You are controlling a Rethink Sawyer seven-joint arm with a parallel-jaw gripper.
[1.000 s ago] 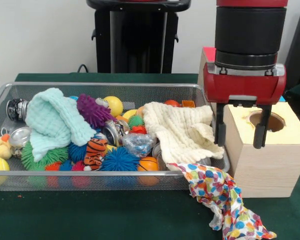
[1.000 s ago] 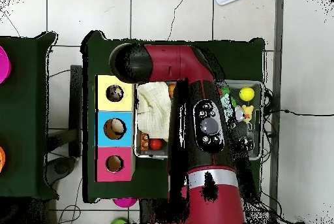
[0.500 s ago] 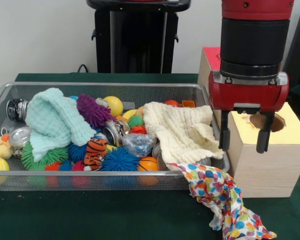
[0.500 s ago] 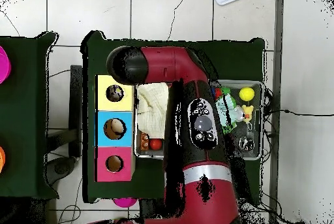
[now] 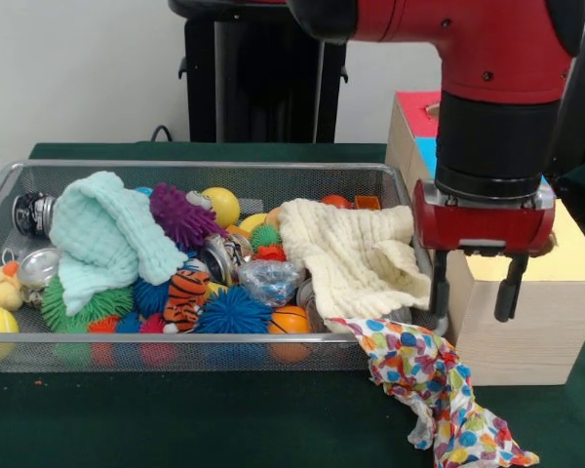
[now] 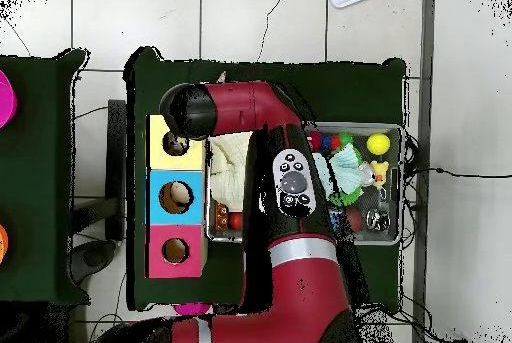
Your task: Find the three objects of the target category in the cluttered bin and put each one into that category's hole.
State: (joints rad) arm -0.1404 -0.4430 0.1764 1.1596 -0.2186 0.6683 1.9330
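My gripper (image 5: 473,291) hangs open and empty at the near left corner of the wooden box (image 5: 526,331). Its two black fingers (image 5: 439,283) straddle that corner in front of the yellow top (image 5: 577,255). The arm's wrist hides the yellow hole. A polka-dot cloth (image 5: 431,390) droops over the mesh bin's (image 5: 224,337) near right corner onto the table. Inside the bin lie a cream cloth (image 5: 351,255) and a mint cloth (image 5: 102,234). Overhead, the arm (image 6: 290,179) covers the bin's middle, and its end sits over the yellow section (image 6: 160,149).
The bin holds spiky balls (image 5: 232,312), a tiger toy (image 5: 185,292), a yellow ball (image 5: 222,205), an orange ball (image 5: 291,320), cans (image 5: 31,211) and a duck (image 5: 0,288). Overhead, the blue hole (image 6: 176,196) and pink hole (image 6: 176,250) show beside the bin.
The gripper has moved right and lower in the front view, from beside the yellow hole to the box's near corner, still open. Overhead, the arm swung towards the box.
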